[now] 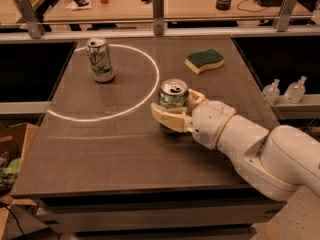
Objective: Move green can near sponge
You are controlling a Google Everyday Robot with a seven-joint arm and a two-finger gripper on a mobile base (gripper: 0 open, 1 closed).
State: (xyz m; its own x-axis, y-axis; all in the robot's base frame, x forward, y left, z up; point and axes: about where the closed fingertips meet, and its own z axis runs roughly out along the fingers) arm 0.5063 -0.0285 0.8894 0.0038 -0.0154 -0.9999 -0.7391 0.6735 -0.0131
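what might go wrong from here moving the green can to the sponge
The tool, mid-table, is shut low around the green can, so the tall can may tilt or slip in transit. The sponge lies close by, farther back and to the right. An overshoot could shove it toward the far edge of the table. Set down tilted, the can may topple.

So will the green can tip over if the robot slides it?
Probably not while held: the gripper is shut around the green can, which is upright. It is tall and narrow, so a push up high might tip it. Its smooth metal side could slip a little in the grip.
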